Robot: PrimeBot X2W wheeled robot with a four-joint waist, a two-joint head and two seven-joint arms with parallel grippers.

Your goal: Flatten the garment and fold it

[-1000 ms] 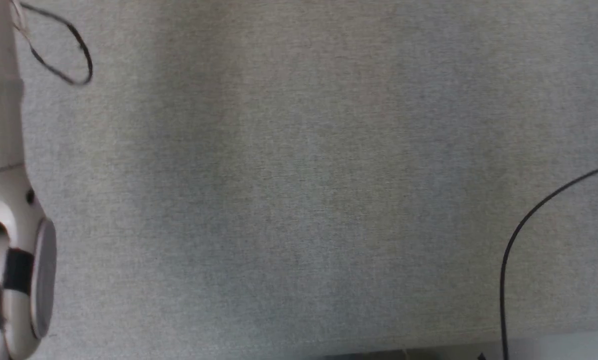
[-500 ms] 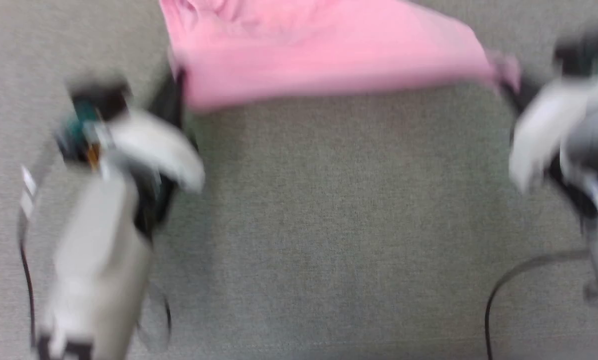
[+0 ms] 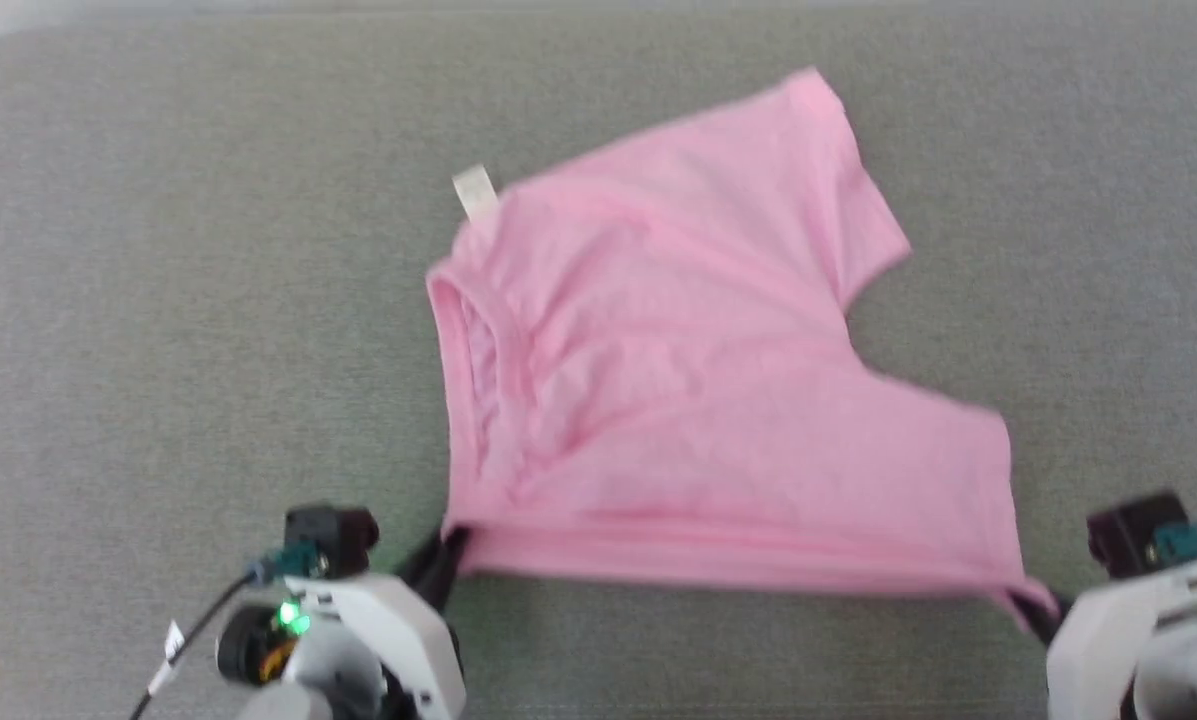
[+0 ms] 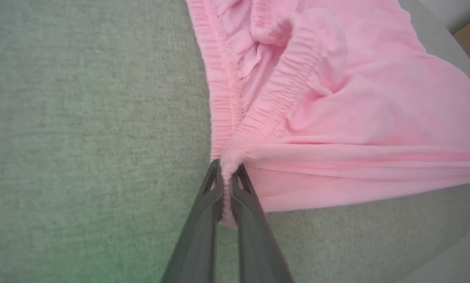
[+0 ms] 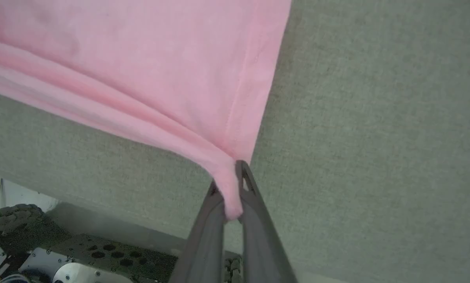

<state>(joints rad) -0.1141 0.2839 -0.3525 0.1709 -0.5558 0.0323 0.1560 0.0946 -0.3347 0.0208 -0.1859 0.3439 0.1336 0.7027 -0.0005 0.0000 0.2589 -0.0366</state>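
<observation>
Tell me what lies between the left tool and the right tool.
Head view: the garment, its near edge stretched from left tool to right tool, each pinching a corner.

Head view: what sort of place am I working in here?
Probably a test bench for cloth folding: a wide grey fabric-covered table, a single pink garment laid on it, its near corners pinched by the left pincer and right pincer.

Thin matt pink cloth garment (image 3: 698, 380) with gathered elastic edge; rough grey woven fabric surface (image 3: 158, 300)
</observation>
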